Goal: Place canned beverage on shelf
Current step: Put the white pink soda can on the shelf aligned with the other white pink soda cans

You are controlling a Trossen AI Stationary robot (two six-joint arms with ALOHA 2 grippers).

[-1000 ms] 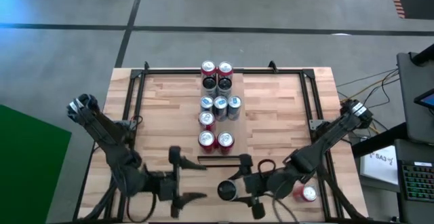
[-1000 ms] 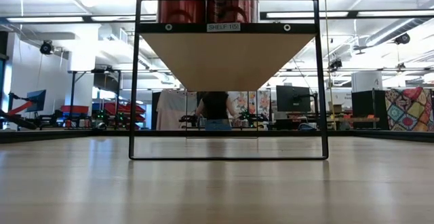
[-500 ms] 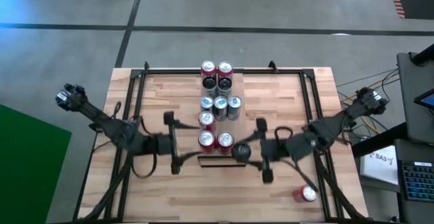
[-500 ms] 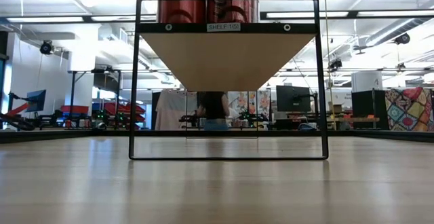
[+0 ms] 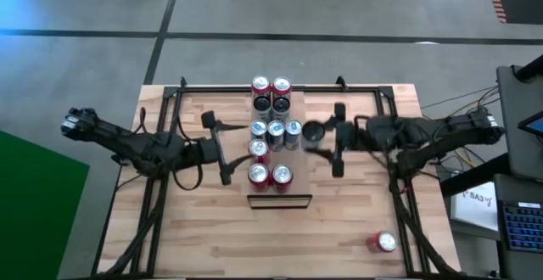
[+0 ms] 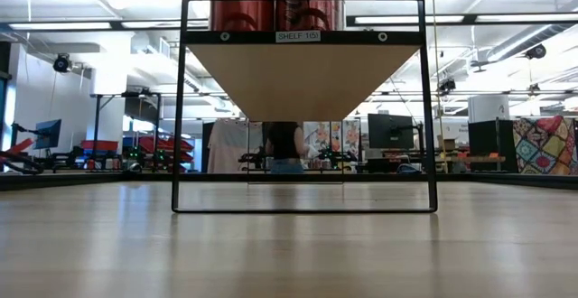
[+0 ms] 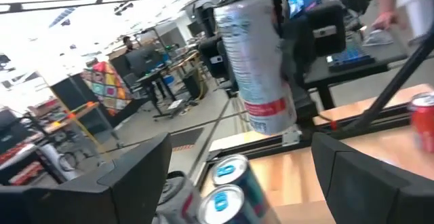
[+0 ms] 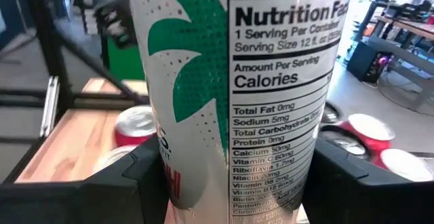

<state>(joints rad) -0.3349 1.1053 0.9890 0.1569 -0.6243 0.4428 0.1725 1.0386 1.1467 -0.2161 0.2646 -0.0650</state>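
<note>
Gripping a white can (image 8: pixel 234 102), the right gripper (image 5: pixel 336 140) is hovering beside the shelf (image 5: pixel 273 148); the left gripper (image 5: pixel 214 148) is hanging wide open opposite.

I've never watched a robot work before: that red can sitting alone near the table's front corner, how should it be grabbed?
Grip the lone red can around its round side wall, fingers coming in level from either side. It appears upright with open table around it; the right gripper, nearest, already holds a white can.

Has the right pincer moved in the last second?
Yes. The right pincer, holding a can, went from the table's near edge to beside the shelf cans.
</note>
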